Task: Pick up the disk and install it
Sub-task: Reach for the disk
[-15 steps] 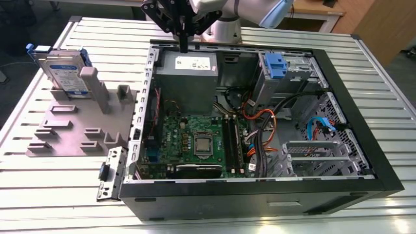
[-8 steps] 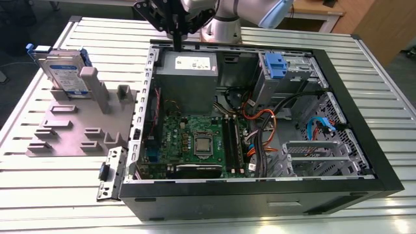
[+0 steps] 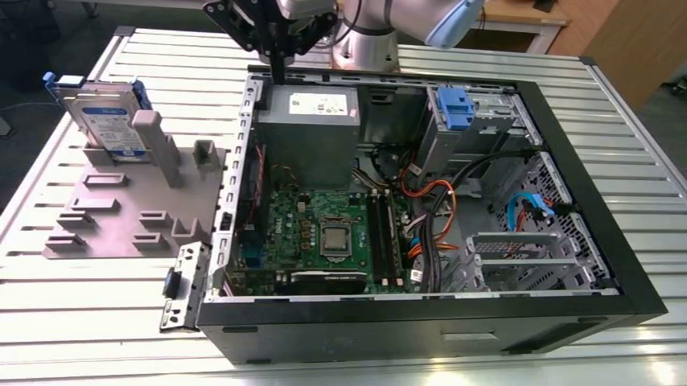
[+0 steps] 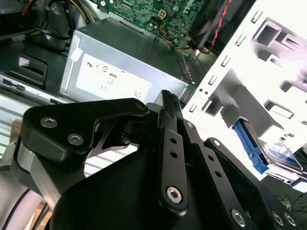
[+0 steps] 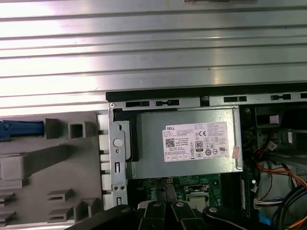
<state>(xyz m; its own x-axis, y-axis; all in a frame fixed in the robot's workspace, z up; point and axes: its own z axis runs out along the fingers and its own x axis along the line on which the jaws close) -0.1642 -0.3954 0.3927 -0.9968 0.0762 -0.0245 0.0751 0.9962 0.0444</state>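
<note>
Nothing done yet, I judge: upper left in the exterior view, the disk [image 3: 105,112] stands upright in its grey rack [image 3: 118,205]; top centre, my gripper [image 3: 278,72] hangs closed and empty over the open case [image 3: 564,141]. Pickup and install remain.

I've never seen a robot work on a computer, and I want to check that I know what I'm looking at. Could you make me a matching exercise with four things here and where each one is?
Things:
1. the disk
2. the end effector
3. the grey metal box
4. the blue clip

Places:
A. at the metal drive cage inside the case
B. upright in the grey stand, outside the case
C. inside the case, white sticker facing up
D. above the case's far edge, holding nothing

Pairs: 1-B; 2-D; 3-C; 4-A
</note>
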